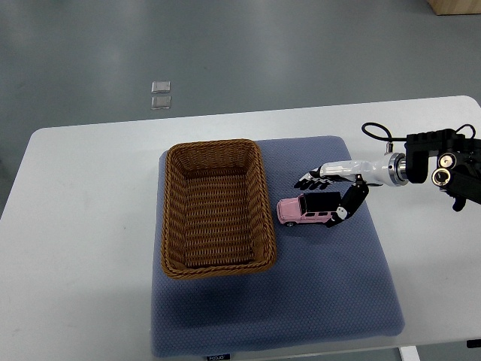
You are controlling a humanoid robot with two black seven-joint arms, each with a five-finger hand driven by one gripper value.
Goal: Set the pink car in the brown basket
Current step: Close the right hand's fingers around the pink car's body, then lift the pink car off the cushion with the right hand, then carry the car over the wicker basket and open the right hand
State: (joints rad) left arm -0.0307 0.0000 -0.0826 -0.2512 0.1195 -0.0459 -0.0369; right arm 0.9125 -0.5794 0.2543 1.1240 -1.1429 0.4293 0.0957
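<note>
A pink toy car [297, 210] with a dark roof stands on the blue mat [316, 286], just right of the brown wicker basket [215, 152]. The basket is empty. My right hand [322, 198] comes in from the right edge and hovers over the car. Its fingers [310, 180] are spread just behind the car and its thumb [347, 204] reaches down to the car's right end. The hand is open and has not closed on the car. The left arm is out of view.
The white table [83, 226] carries the mat, with the basket on the mat's left half. Two small clear squares [161, 95] lie on the grey floor beyond the table's far edge. A wooden object [455, 6] shows at the top right corner.
</note>
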